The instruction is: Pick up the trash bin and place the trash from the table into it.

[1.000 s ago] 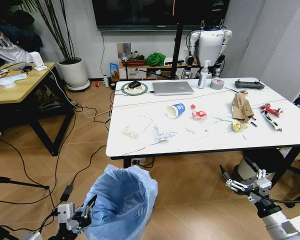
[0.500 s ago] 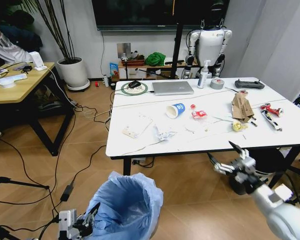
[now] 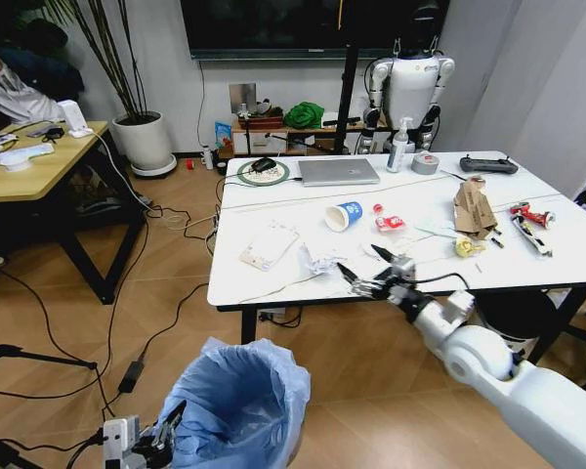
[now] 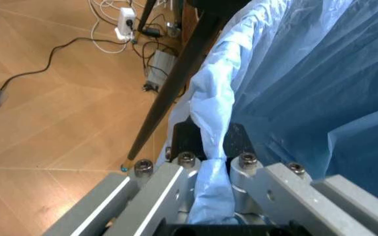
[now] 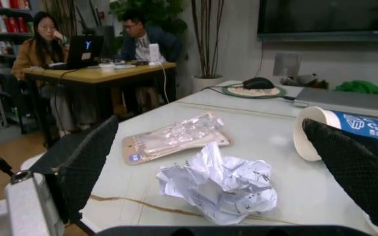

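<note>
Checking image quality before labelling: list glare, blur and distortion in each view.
Head view: ceiling light glares off the table top, straight edges bow outward. Left wrist view: left gripper and trash bin bag close, slightly soft. Right wrist view: right gripper's fingers blurred; crumpled wrapper sharp.

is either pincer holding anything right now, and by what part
The left pincer is shut on the trash bin, pinching its bag-covered rim. The right pincer is open and empty above the crumpled white wrapper.
</note>
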Available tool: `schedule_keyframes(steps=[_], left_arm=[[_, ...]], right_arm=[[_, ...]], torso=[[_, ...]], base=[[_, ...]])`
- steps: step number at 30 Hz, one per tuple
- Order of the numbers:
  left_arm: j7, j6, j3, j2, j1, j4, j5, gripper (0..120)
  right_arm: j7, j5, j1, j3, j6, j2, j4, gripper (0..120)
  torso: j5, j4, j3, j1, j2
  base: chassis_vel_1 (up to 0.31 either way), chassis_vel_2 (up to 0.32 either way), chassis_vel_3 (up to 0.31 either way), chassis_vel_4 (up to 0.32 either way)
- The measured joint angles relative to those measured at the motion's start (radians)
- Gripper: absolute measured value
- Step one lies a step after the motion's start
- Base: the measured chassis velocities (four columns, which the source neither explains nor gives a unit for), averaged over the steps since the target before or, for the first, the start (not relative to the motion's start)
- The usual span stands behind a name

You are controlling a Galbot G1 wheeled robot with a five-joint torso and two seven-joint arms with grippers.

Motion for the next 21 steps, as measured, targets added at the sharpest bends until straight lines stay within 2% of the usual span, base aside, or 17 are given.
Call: schedule_keyframes(steps=[13,21], left_arm=[[-0.001,0.0,-0.007,-0.019,0.001,-0.002,-0.002,0],[-0.003,0.0,-0.009,-0.026,-0.002,-0.011,-0.006,0]], right_arm=[[-0.025,-0.028,0.083,-0.089,-0.001,0.051,-0.066,100],[-0.04,-0.231,0.201,-0.148,0.003,0.042,-0.153,100]], torso=[[-0.0002,-0.0006,0.0,0.0,0.0],[-0.0001,-0.0006,0.0,0.0,0.0]], base=[[0.0,0.0,0.0,0.0],[0.0,0.0,0.0,0.0]])
